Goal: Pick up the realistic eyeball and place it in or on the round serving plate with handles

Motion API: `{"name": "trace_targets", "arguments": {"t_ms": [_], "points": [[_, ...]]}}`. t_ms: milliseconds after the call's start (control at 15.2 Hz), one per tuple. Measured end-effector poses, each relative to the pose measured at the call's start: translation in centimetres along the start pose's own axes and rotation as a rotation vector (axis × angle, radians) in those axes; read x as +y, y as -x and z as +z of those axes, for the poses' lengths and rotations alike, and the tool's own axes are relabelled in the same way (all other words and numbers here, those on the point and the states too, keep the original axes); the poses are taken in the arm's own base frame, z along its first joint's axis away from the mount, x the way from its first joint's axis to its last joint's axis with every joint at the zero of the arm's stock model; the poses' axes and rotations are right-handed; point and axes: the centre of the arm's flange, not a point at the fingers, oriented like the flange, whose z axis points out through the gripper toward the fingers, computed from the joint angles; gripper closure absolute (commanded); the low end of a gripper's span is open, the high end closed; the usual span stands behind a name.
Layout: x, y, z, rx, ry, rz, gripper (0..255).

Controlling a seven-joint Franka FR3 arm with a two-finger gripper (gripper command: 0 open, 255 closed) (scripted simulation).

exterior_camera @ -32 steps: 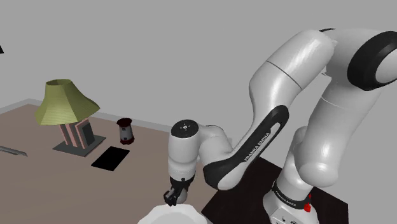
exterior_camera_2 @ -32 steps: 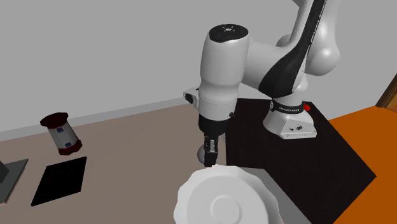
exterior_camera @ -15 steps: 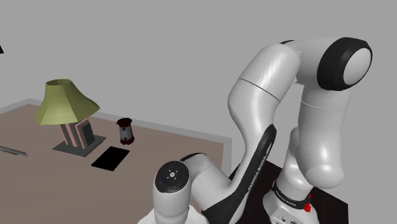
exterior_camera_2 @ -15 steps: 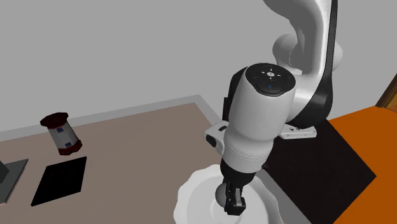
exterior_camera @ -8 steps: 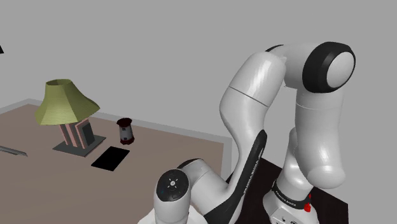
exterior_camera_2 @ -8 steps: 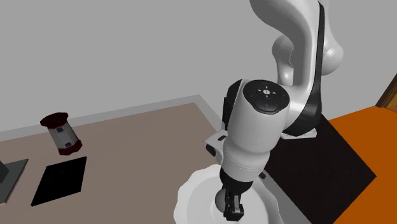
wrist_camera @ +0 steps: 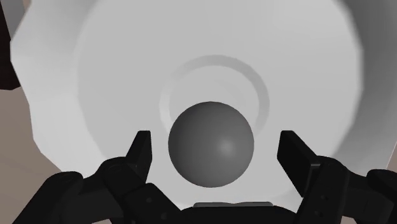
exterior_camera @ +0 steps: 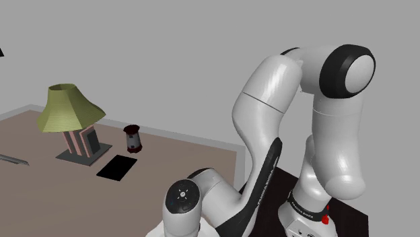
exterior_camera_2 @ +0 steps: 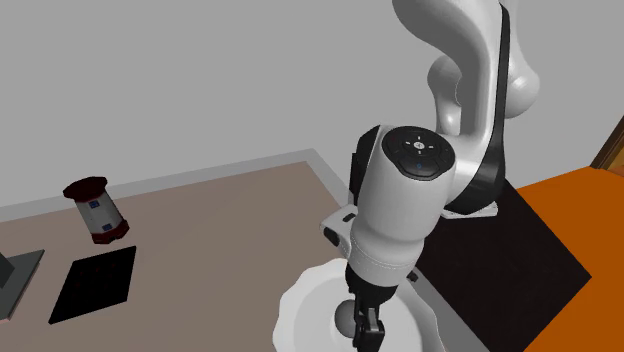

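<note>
The eyeball, drawn as a plain grey ball (wrist_camera: 211,144), rests at the middle of the white round plate (wrist_camera: 95,76). My gripper (wrist_camera: 214,137) hangs straight over it, open, with a black finger on each side of the ball and a gap to both. In the second exterior view the ball (exterior_camera_2: 346,318) sits on the plate (exterior_camera_2: 300,310) just beside the fingers of the gripper (exterior_camera_2: 365,328), under the white wrist. The plate lies at the brown table's near corner, next to the stand.
A green-shaded lamp (exterior_camera: 67,111), a red-capped canister (exterior_camera: 133,139) and a flat black rectangle (exterior_camera: 117,167) stand far off on the table. The black stand (exterior_camera_2: 470,240) borders the plate, with orange floor (exterior_camera_2: 580,210) beyond it.
The arm swung over the plate and came down with the ball. In the last half second the fingers opened and let the ball go onto the plate.
</note>
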Motion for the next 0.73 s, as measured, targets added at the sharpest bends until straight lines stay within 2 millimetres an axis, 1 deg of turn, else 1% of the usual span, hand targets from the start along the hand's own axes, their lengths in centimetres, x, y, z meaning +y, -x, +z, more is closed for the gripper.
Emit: {"name": "trace_targets", "arguments": {"t_ms": [198,330,462,594,726], "points": [[0.0,0.0,0.0,0.0,0.0,0.0,0],[0.0,-0.1,-1.6,0.001,0.0,0.0,0],[-0.2,-0.1,-4.0,0.002,-0.001,-0.001,0],[0.0,0.0,-4.8,0.001,-0.001,0.0,0],[0.0,0.0,-4.9,0.0,0.0,0.0,0]]}}
